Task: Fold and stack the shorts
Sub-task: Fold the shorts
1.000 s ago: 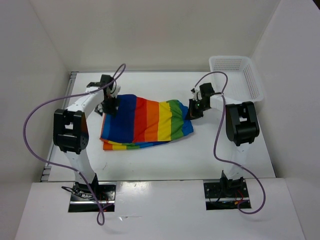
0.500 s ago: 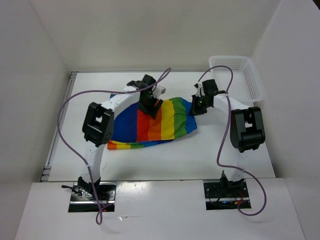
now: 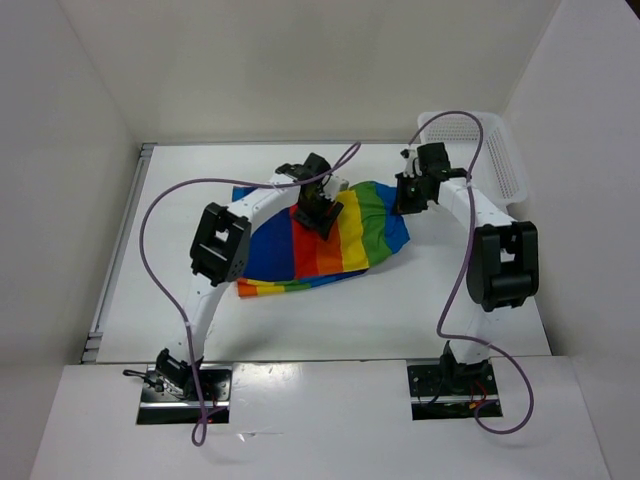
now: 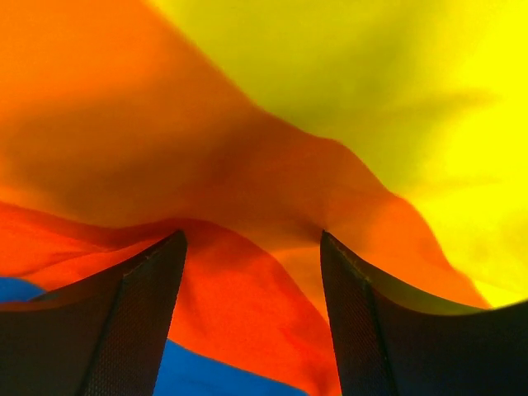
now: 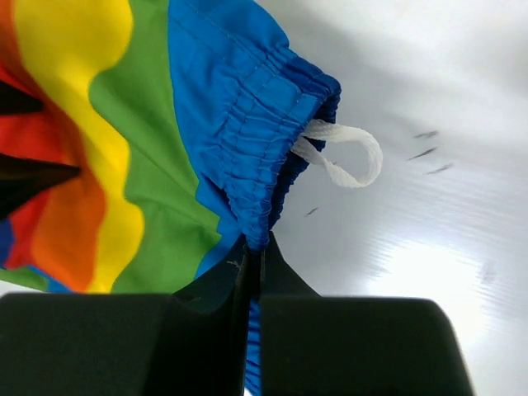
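Note:
The rainbow-striped shorts (image 3: 350, 235) lie bunched on the white table, and their left part lies out to the left. My left gripper (image 3: 322, 212) sits over the red and orange stripes. In the left wrist view its fingers (image 4: 132, 313) stand wide apart, with orange and red fabric (image 4: 247, 124) close behind them. My right gripper (image 3: 405, 200) is at the shorts' right end, shut on the blue gathered waistband (image 5: 247, 124). The jaws (image 5: 256, 243) pinch its edge. A white drawstring loop (image 5: 346, 153) hangs out beside it.
A white plastic mesh basket (image 3: 505, 150) stands at the back right corner, just behind the right arm. White walls close in the table on three sides. Purple cables loop above both arms.
My left gripper has moved from the shorts' left edge to their middle, open and empty. The whole garment and my right gripper have shifted right and toward the back.

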`<control>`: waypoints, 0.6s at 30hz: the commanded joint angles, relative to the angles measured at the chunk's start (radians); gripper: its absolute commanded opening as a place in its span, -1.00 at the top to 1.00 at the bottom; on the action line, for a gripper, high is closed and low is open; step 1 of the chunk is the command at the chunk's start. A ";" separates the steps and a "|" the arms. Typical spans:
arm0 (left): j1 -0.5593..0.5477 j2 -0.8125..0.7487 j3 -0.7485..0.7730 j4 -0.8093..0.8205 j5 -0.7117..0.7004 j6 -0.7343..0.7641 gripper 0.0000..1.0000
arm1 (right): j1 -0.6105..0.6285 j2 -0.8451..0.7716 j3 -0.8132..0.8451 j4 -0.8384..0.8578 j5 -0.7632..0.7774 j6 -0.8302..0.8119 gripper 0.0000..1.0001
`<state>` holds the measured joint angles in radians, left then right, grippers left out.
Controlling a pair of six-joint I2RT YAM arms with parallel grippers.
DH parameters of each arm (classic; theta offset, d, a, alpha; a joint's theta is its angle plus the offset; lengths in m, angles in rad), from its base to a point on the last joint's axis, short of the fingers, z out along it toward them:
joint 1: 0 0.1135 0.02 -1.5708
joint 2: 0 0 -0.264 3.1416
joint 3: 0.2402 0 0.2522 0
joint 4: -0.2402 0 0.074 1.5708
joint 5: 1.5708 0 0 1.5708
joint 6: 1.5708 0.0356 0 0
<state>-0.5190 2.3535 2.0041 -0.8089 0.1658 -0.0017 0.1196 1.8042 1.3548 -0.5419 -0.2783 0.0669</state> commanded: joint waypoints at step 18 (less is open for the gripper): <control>-0.046 0.088 0.529 -0.087 0.374 0.002 -0.63 | -0.040 -0.187 0.230 -0.136 0.126 -0.090 1.00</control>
<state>-0.6308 2.5958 2.5488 -0.8818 0.4397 -0.0032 0.0902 1.6550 1.5208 -0.6609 -0.1871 0.0010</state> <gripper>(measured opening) 0.808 0.032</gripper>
